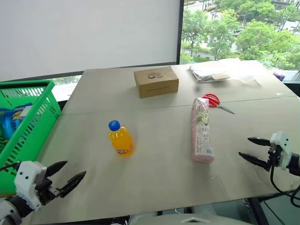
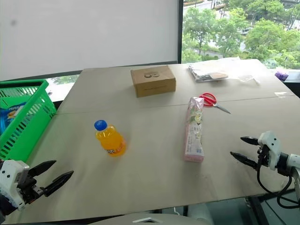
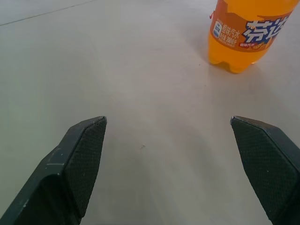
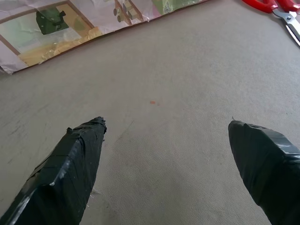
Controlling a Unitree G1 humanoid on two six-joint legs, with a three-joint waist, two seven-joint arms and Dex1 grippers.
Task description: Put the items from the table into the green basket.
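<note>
From the head cameras: the orange drink bottle (image 1: 121, 139) stands upright on the table (image 1: 154, 183), near the left gripper (image 1: 69, 174), whose fingers are spread wide and hold nothing. The pink-and-white packet (image 1: 201, 131) lies flat with its long axis running away from the robot, its near end well apart from the right gripper (image 1: 252, 150), likewise spread and empty. The green basket (image 1: 29, 123) sits off the table's left edge, already holding a blue packet. A cardboard box, red-handled scissors and clear bags lie farther back. Left wrist view: both finger pads (image 3: 84, 159) flank bare tabletop; the bottle's labelled lower body stands ahead. It looks filled, so moderately heavy, rigid and smooth-sided; a grip across the labelled middle seems soundest. Right wrist view: the taped fingertips (image 4: 79, 159) frame bare table, the packet's printed end beyond. It appears light, crinkly and slippery, likely to sag; a pinch across its width near the middle is advisable.
</note>
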